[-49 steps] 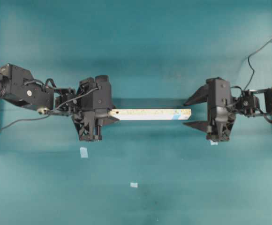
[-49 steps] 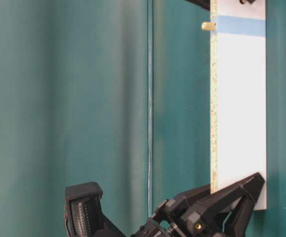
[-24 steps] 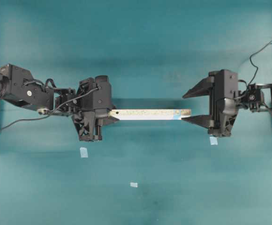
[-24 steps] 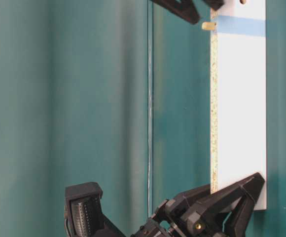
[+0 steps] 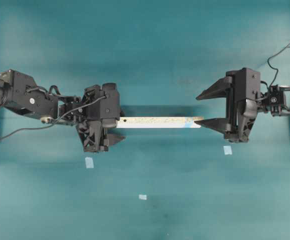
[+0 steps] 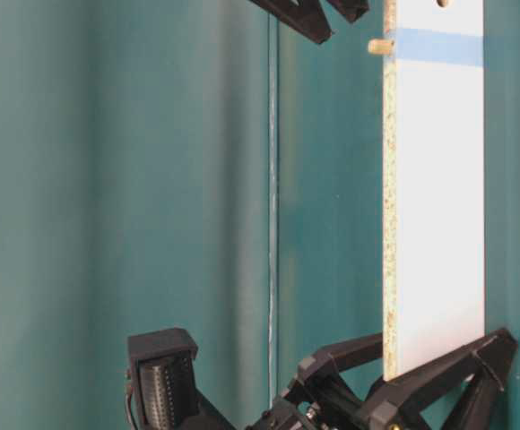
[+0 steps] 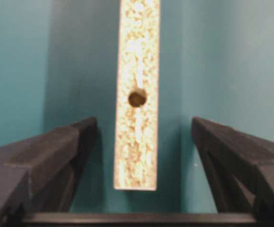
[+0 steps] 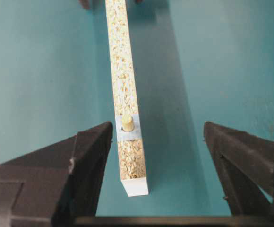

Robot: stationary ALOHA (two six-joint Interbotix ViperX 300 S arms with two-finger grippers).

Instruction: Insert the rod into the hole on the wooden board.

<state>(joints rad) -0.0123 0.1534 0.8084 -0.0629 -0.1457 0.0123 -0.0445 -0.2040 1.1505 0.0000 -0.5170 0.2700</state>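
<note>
The wooden board (image 5: 157,122) stands on edge mid-table, lengthwise betw. the two arms; the rod (image 8: 127,123) sits in the hole (image 8: 127,128) at the blue mark (image 8: 128,127) nr the board's right end, its tip sticking up, a 2nd hole (image 7: 137,98) showing empty at the other end. L gripper (image 7: 138,142) has jaws spread wide either side of the board's left end, not touching it. R gripper (image 8: 156,156) also gapes wide, holding nothing, w/ the board's right end below its fingers; tape scraps (image 5: 89,162) lie on the table twd its near edge.
</note>
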